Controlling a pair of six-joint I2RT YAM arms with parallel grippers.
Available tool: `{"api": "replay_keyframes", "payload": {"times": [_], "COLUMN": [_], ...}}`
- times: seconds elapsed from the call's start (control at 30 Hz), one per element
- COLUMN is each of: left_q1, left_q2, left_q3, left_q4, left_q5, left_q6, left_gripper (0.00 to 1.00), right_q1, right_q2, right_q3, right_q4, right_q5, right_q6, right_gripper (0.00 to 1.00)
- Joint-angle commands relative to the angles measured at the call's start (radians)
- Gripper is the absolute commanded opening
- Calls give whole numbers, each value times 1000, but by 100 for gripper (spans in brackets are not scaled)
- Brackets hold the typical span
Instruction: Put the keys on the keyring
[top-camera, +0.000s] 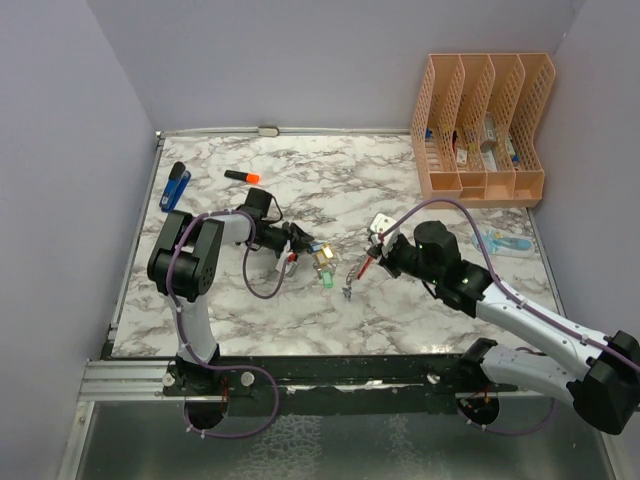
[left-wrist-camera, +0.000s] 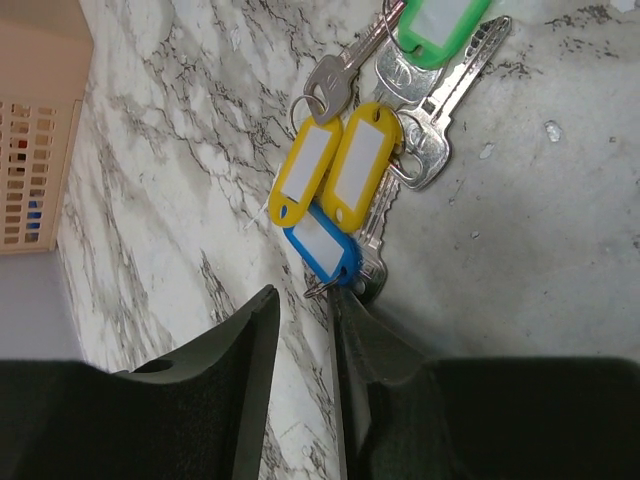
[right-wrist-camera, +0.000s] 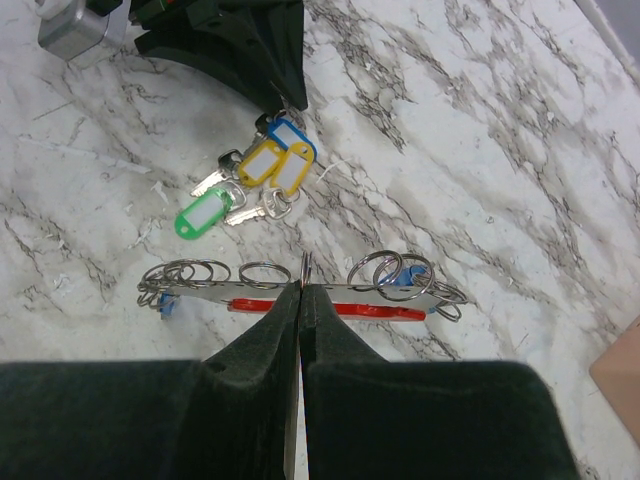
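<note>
Not much done yet as far as I can see. The small metal keys with yellow, blue and green plastic tags (left-wrist-camera: 350, 170) lie in a loose bunch on the white marble-pattern table (top-camera: 330, 170), about mid-table, just left of the long silver-and-red keyring (right-wrist-camera: 340, 305) and not on it.

The right gripper (right-wrist-camera: 302, 288) is pinched tight on one of the wire rings strung along the keyring. The left gripper (left-wrist-camera: 305, 300) is at a narrow gap, tips right at the blue tag's little ring. Honestly can't tell if it's got hold.

Blue bits show among the rings at each end of the keyring, but they're too small to call. My guess is basically all the threading is left.
</note>
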Motion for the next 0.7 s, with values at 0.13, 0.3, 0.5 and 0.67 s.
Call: {"api": "replay_keyframes", "payload": {"times": [0.13,0.3,0.5,0.67], "left_q1": [-16,-21,-20,-20], "left_q2": [65,66,62,56], "left_q3": [-22,-23,-30,-33], "left_q4": [-136,-137,-140,-151], "left_q5": [-110,-136,-149,-152], "left_q6": [517,517,548,548], "left_gripper": [20,5,0,0], "right_q1": [6,6,6,6], "right_q2": [-5,6,11,8], "right_q3": [-9,-7,-6,-3], "right_q4": [53,56,56,47], "right_q5": [27,26,24,25], "right_q6": [11,14,19,21], "right_gripper": [1,1,1,1]}}
